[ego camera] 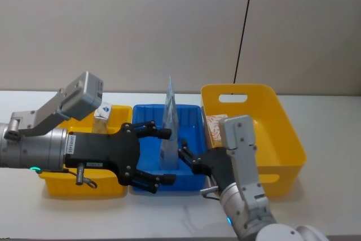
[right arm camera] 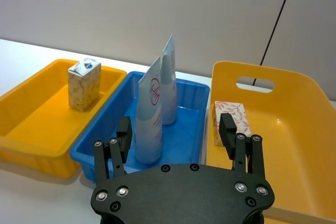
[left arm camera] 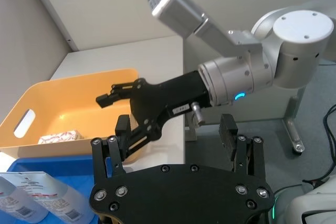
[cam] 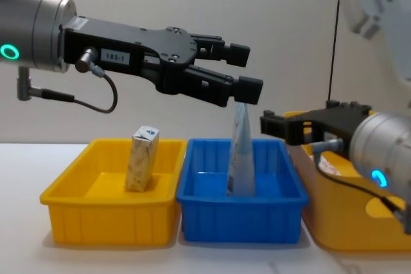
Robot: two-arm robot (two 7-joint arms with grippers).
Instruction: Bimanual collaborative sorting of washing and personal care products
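Two tall pale-blue tubes (right arm camera: pixel 149 114) (right arm camera: pixel 168 85) stand upright in the blue bin (right arm camera: pixel 189 98); they overlap into one tube (cam: pixel 241 152) in the chest view. A beige speckled carton (right arm camera: pixel 84 85) stands in the left yellow bin (cam: pixel 109 210). A white box with red leaf print (right arm camera: pixel 231 121) leans against the left wall of the right yellow bin (ego camera: pixel 282 134). My left gripper (cam: pixel 243 72) hovers open above the tubes' tips, holding nothing. My right gripper (ego camera: pixel 194 167) is open at the blue bin's front right corner, also holding nothing.
The three bins sit side by side on a white table (ego camera: pixel 327 111), against a plain wall. A dark seam (ego camera: pixel 243 32) runs down the wall behind the right bin. The left arm's grey body (ego camera: pixel 34 145) reaches over the left yellow bin.
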